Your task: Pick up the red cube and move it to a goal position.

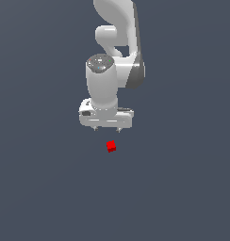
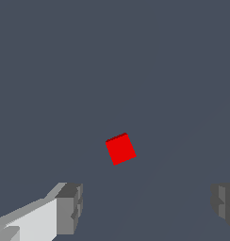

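Red cube (image 1: 111,146) on the flat dark grey surface (image 1: 36,188), apart from everything, nearer the camera than the end effector (image 1: 106,129) in the exterior view and slightly toward that view's right. End effector pointing downward, fingers spread wide with nothing between them, not touching the cube. Seen from the wrist view, red cube (image 2: 120,148) turned slightly askew, ahead of the two grey fingertips (image 2: 69,208), left of the middle of their gap.

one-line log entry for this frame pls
phase: approach | claw: open, empty | small bright red cube: on the dark grey floor, not between the fingers, turned askew to them | grasp: not yet
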Motion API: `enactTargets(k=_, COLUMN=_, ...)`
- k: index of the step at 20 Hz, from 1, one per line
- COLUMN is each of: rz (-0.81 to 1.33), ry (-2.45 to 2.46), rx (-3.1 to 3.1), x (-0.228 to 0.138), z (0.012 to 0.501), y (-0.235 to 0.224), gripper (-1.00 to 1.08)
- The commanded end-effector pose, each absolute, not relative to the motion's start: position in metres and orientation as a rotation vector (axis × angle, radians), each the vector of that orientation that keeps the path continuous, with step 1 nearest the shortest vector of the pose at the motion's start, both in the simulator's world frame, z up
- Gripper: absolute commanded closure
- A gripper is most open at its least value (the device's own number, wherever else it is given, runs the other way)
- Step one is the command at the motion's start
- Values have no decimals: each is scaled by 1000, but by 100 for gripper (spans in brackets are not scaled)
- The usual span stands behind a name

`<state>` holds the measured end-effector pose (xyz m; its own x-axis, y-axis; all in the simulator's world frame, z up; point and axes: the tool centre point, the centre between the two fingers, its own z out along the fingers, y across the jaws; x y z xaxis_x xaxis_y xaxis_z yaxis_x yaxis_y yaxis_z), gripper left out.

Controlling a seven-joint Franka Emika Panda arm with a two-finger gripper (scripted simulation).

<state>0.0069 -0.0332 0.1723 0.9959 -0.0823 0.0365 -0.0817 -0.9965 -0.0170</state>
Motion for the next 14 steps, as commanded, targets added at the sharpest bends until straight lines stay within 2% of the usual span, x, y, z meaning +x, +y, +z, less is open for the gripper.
enactTargets(k=1, rz=-58, ry=128, rx=-3123, x=7, z=172, y=-33, gripper=-92)
enactTargets(k=8, rz=-53, ry=70, rx=-3126, x=7, z=158, y=-32, gripper=-92)
enactTargets(k=14, rz=-39, ry=-75, rx=-3128, x=8, z=121, y=-28, gripper=-92)
